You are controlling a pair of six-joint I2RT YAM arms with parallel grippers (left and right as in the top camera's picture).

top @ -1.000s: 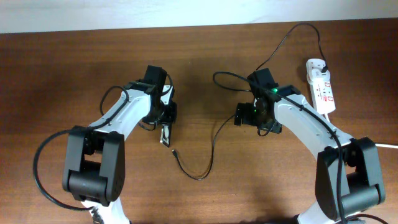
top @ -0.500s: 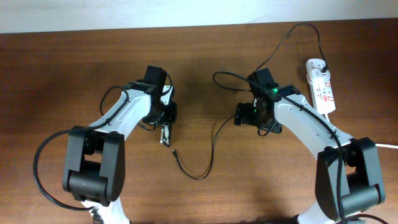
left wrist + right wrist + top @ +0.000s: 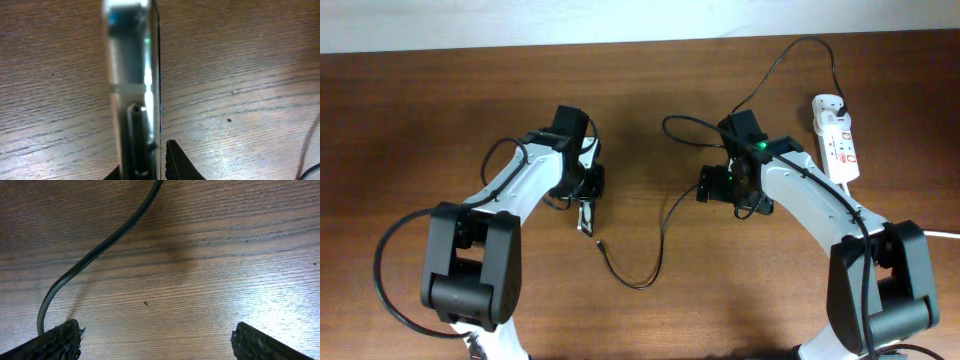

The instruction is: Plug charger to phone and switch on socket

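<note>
Left hand [image 3: 142, 169] has the phone [image 3: 131, 75] standing on edge between its fingers, and I can't tell if it's actually clamped. Right hand [image 3: 160, 342] is spread wide over the worktop [image 3: 225, 255], with the charger [image 3: 100, 250] cable touching one finger.

Can't read a thing. Spotting red markings on the socket [image 3: 837, 140] from overhead, but far too small to make out. Seeing only the bare edge of the phone [image 3: 131, 85] at the left wrist, without lettering.
</note>
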